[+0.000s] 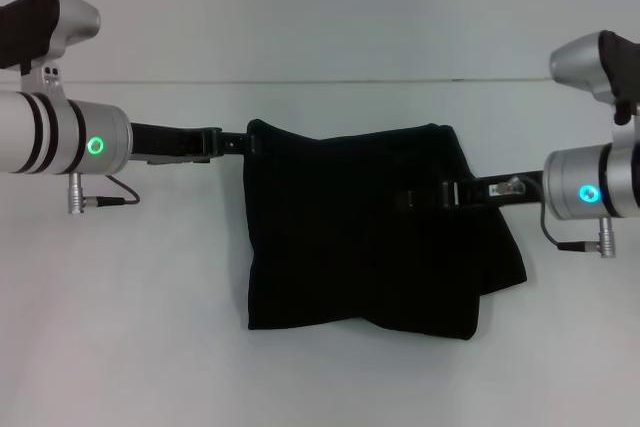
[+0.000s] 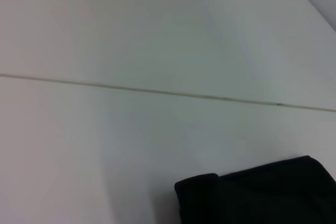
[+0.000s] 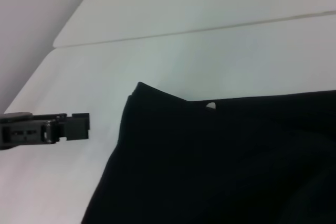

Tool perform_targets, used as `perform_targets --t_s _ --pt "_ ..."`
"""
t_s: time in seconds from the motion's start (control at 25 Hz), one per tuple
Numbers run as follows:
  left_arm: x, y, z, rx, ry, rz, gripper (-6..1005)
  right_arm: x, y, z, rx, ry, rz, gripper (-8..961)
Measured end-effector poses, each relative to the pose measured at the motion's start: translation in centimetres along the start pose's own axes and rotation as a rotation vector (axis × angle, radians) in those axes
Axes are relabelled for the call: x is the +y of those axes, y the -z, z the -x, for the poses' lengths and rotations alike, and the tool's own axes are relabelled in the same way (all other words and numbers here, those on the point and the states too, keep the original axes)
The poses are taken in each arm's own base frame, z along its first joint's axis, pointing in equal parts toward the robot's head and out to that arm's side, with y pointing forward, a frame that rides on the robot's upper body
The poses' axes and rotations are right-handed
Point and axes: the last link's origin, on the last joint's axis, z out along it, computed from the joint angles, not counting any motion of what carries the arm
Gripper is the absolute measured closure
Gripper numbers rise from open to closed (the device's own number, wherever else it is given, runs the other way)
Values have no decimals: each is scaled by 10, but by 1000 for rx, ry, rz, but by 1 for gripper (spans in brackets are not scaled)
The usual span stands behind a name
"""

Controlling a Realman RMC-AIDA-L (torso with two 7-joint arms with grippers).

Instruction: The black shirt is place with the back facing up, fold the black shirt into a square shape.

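Lying nearly square on the white bench [image 1: 120, 327], the black shirt [image 1: 360, 237] seems mostly folded, left gripper [image 1: 240, 141] at ten o'clock, right gripper [image 1: 425, 195] centred; jaw states unclear.

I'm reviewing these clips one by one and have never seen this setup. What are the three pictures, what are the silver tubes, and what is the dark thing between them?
The silver tubes are the forearms of a two-armed robot. The wide picture comes from a camera on its head, looking down at a white table. The other two come from cameras on each wrist.

The dark thing is a black shirt, already folded into a rough block. The left gripper sits at the shirt's far left corner. The right gripper reaches over the shirt from the right side. Its black fingers blend into the cloth, so whether it holds fabric cannot be told; whether the left gripper is open or holds any is unclear too.

The right wrist picture shows the shirt and the other arm's gripper beside it.
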Motion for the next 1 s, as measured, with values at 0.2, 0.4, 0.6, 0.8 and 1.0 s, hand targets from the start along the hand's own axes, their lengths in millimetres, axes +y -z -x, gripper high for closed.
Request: perform_targets --t_s 0.2,0.4,0.6,0.8,1.0 --pt "-1 -1 3 -7 3 0 90 -5 -2 -1 15 -20 -50 454" --pt "-2 -1 4 -9 4 0 90 -7 -2 -4 29 -26 -63 455" --pt "-1 -1 4 -11 1 0 91 -8 -3 -7 34 -32 -67 456" --pt "-1 -1 4 -9 -8 0 90 -8 -7 -10 40 -37 -73 457" --pt "-1 -1 4 -9 -8 0 90 -3 -12 -9 31 -42 -64 458"
